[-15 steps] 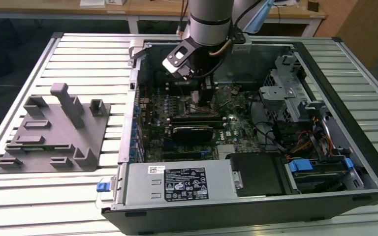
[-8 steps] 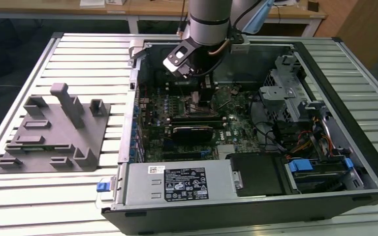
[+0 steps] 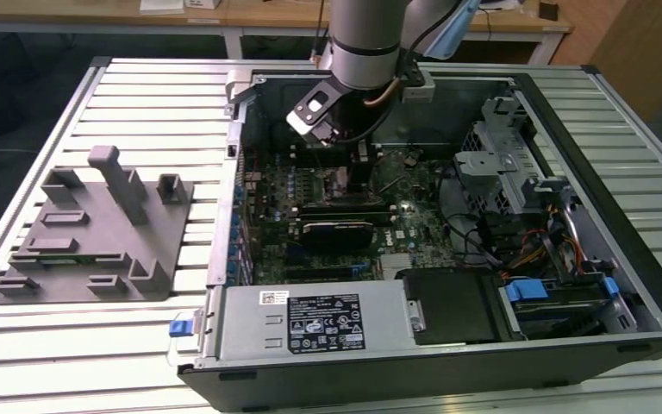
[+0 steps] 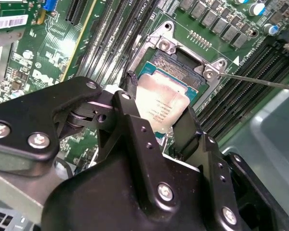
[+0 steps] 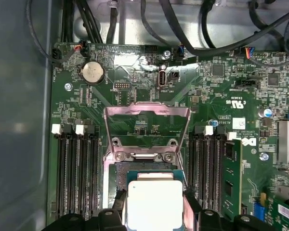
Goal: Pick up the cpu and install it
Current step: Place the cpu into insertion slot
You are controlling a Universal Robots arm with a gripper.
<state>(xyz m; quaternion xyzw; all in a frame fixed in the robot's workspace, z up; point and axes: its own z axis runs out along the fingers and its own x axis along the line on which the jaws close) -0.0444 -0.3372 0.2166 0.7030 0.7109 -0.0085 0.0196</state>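
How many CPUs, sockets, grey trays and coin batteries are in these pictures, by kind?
cpu: 1
socket: 1
grey tray: 1
coin battery: 1
Total: 4

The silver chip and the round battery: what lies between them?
In the first wrist view, the socket's open metal frame lies between the cpu and the round battery.

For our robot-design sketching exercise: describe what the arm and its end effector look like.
The arm is a smooth silver-grey cylinder with a black cable running alongside. The end effector is matte black, built of angular linked plates fastened by silver screws, ending in two narrow fingers.
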